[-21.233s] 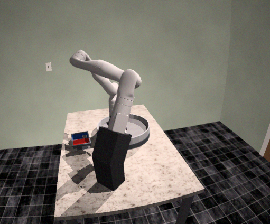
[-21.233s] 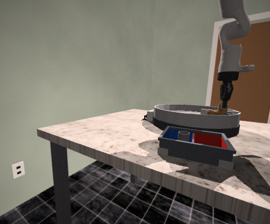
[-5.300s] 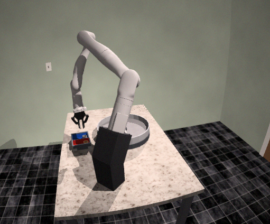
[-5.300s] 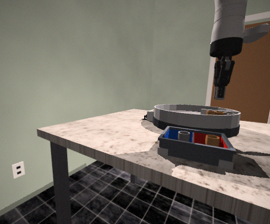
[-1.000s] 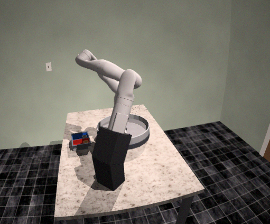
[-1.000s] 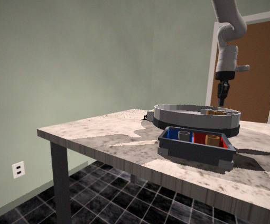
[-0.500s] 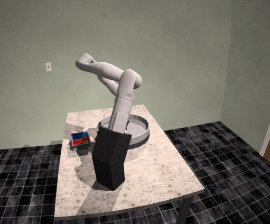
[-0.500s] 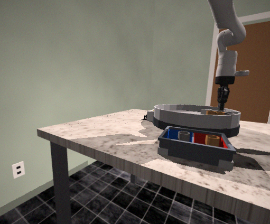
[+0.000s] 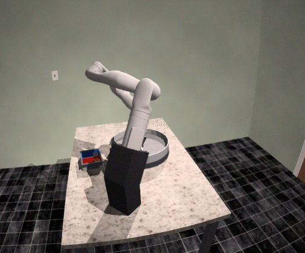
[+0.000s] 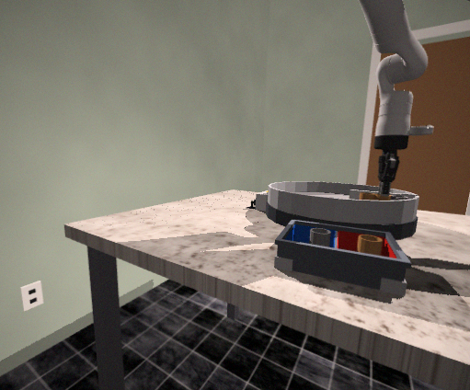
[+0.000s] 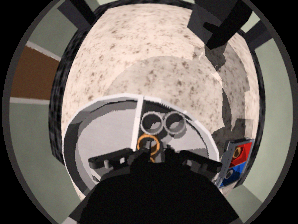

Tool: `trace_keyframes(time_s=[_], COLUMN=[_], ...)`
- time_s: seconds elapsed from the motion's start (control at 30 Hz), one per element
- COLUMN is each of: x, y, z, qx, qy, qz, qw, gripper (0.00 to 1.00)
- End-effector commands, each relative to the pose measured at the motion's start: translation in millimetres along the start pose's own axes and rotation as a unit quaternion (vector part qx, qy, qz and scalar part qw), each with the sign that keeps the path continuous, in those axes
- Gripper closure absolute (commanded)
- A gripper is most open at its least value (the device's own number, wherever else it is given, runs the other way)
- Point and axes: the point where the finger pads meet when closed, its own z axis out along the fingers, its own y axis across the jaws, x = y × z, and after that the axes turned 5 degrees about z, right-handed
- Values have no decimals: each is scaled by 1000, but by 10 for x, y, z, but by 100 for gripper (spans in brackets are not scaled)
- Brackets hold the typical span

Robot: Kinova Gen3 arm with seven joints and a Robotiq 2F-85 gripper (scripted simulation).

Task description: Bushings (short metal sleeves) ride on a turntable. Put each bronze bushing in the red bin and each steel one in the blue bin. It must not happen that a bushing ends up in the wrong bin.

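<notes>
A grey round turntable (image 9: 162, 148) (image 10: 334, 207) (image 11: 87, 143) stands on the marble table. A bronze bushing (image 10: 372, 196) (image 11: 141, 141) rides on it, with two steel bushings (image 11: 153, 121) (image 11: 176, 123) side by side just beyond it. My gripper (image 10: 384, 189) (image 11: 156, 146) is down inside the turntable rim, right at the bronze bushing, with its fingers wide open on either side of it. In the top view the gripper is hidden behind the arm's base. The blue bin (image 10: 299, 232) (image 9: 88, 153) holds a steel bushing (image 10: 321, 235). The red bin (image 10: 349, 239) (image 9: 88, 160) holds a bronze bushing (image 10: 370, 244).
The two bins share one dark grey tray (image 10: 338, 267) (image 9: 83, 165) (image 11: 238, 161) next to the turntable. The arm's dark pedestal (image 9: 124, 179) stands on the table in front of the turntable. A brown door (image 10: 449, 138) is behind the table.
</notes>
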Motion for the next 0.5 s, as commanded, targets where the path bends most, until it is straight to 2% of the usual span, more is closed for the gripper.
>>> trace_keyframes(time_s=[0.0, 0.47], x=[8, 9], y=[-10, -11], z=[20, 142], qx=[1, 1], qy=[1, 1], qz=[0, 0], qw=[1000, 1000], gripper=[82, 82])
